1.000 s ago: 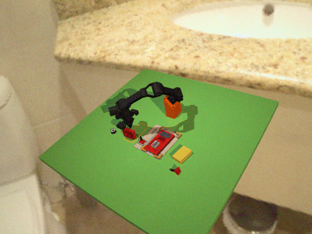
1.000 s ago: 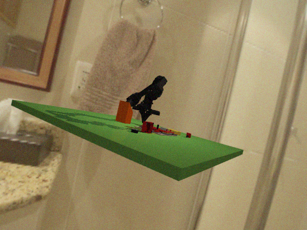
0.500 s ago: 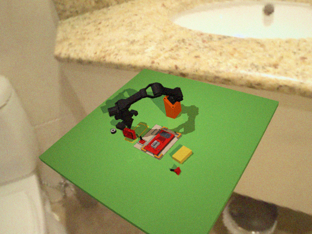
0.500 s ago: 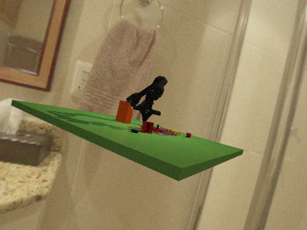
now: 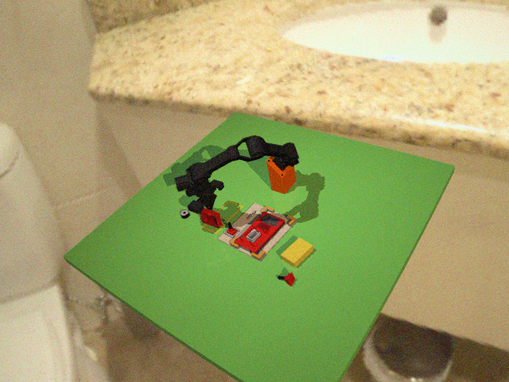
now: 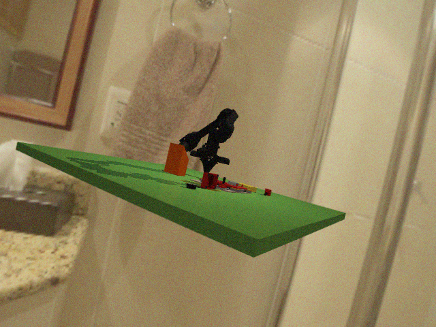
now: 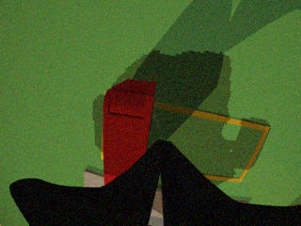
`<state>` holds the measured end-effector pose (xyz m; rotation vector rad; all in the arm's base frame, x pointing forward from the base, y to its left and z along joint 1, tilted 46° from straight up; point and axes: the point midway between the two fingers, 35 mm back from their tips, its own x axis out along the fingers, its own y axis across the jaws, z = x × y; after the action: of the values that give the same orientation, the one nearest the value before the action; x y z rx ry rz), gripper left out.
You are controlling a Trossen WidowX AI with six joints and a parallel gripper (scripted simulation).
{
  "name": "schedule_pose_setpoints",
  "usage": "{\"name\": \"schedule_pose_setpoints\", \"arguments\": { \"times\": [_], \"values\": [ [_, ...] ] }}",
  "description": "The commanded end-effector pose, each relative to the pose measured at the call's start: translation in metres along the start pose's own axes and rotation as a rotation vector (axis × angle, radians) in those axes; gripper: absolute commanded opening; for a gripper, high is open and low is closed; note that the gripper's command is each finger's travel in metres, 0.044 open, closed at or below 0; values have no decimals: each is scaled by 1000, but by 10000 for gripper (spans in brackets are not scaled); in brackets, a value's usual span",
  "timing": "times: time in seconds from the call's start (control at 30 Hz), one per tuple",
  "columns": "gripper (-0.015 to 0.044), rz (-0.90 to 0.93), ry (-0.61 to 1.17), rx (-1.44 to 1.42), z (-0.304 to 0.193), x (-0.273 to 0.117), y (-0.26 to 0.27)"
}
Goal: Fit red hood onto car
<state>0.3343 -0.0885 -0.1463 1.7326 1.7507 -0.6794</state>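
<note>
While the arm point(image 5: 230, 157) reaches from its orange base point(image 5: 281, 177) in an arched bend out over the green table point(image 5: 370, 213), its forearm points steeply downward and brings the gripper point(image 5: 202, 204) low above the hood point(image 5: 211, 217). The jaws are fully closed with nothing between them; in the wrist view the two black fingers meet along a thin seam directly in front of the hood point(image 7: 128, 127). The hood is a red shell resting on the table at the near corner of a yellow outlined rectangle point(image 7: 241, 145), just beside the jig point(image 5: 242, 230). It appears to stand on edge rather than flat, showing a tall narrow red face to the wrist view; the corner holes cannot be made out. In the exterior view the hood point(image 6: 208, 180) stands as a boxy red block higher than the chassis beside it. The chassis point(image 5: 262, 231) lies in the jig with the grey engine block point(image 5: 253, 235) on its deck. A small black wheel point(image 5: 184, 213) lies on the table near the hood, on the side away from the jig. A yellow block point(image 5: 297, 251) and a small red part point(image 5: 289, 278) lie on the opposite side of the jig, apart from it.
</note>
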Motion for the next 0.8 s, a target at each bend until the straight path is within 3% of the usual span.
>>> {"name": "schedule_pose_setpoints", "arguments": {
  "times": [0.0,0.77],
  "values": [
    [0,0,6,2,-1,2,3],
    [0,0,6,1,0,1,14]
  ]
}}
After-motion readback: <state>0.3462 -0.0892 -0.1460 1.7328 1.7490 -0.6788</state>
